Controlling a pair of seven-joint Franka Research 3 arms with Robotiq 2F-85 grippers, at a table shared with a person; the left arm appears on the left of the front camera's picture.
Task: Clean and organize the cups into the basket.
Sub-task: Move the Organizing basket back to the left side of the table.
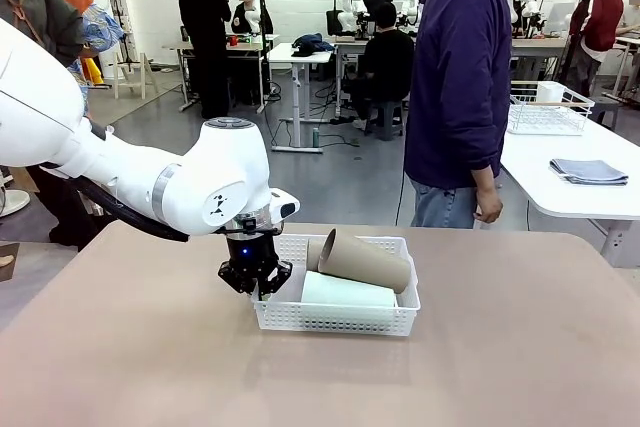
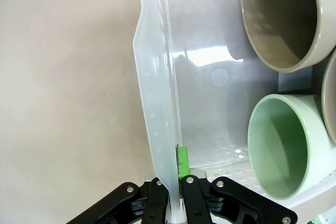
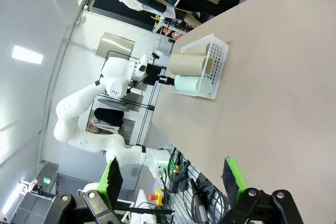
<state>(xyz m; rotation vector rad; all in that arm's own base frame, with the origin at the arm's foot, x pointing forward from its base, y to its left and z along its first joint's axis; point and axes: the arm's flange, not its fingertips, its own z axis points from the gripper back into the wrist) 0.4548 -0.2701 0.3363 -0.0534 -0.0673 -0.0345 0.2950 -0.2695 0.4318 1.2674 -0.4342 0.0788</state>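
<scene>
The white lattice basket [image 1: 340, 319] stands near the middle of the tan table. In it the mint green cup [image 1: 345, 290] lies on its side, and a tan cup [image 1: 365, 260] rests on top, with another tan cup behind it. My left gripper [image 1: 262, 282] is shut on the basket's left wall. In the left wrist view the gripper [image 2: 170, 182] pinches the basket wall [image 2: 155, 103], and the mouths of the mint cup [image 2: 281, 153] and a tan cup [image 2: 281, 19] face the camera. My right gripper [image 3: 173, 177] stands open above the table, far from the basket [image 3: 210, 72].
A person in a purple hoodie [image 1: 460, 77] stands at the far side of the table. A second white table at the right holds a white wire rack [image 1: 545, 107] and a folded grey cloth [image 1: 588, 170]. Bare tabletop [image 1: 500, 377] surrounds the basket.
</scene>
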